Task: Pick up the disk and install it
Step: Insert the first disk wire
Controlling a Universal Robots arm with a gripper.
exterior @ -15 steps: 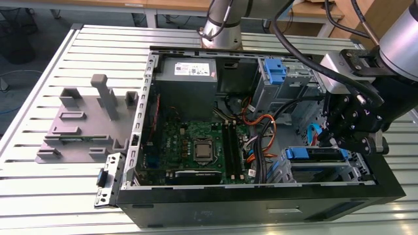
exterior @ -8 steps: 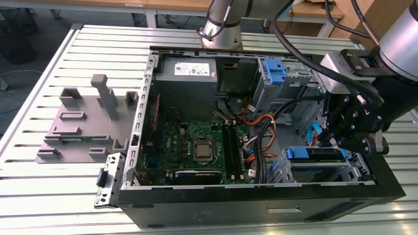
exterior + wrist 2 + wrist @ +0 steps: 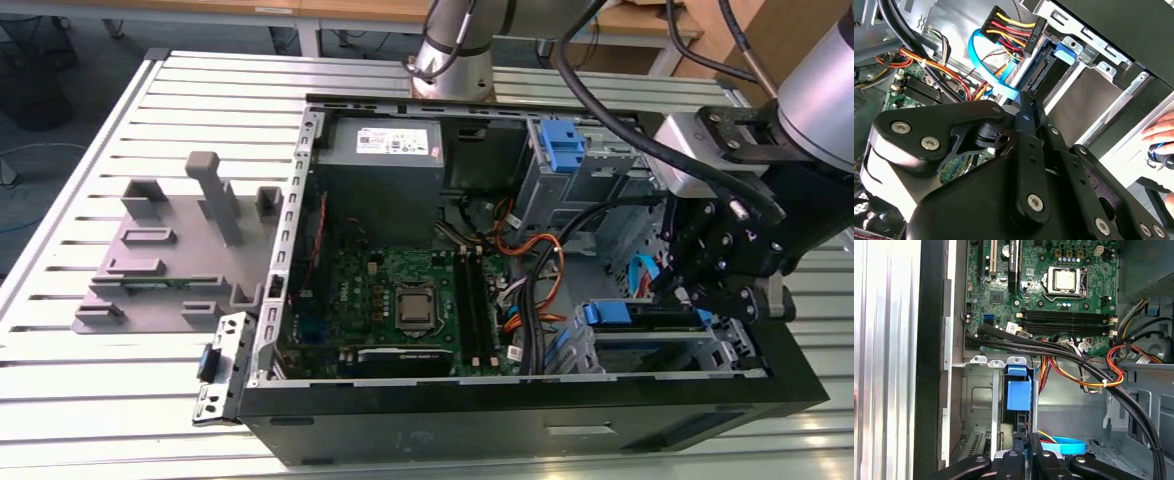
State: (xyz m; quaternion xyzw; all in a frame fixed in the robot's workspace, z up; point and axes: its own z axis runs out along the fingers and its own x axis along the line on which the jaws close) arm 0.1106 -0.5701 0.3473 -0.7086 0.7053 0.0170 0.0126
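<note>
Gripper just beside bay-seated disk.

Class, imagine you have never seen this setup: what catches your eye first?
An open computer case with a green motherboard lies on the slatted table. The gripper hangs over the drive cage at the exterior view's right, where the disk with its blue bracket sits on edge.

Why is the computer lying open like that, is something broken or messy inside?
Nothing looks broken. The computer case lies on its side with the cover off, so the green board shows. Loose orange and black cables hang across the middle. The gripper is at the drive cage, by the disk in its blue bracket.
</note>
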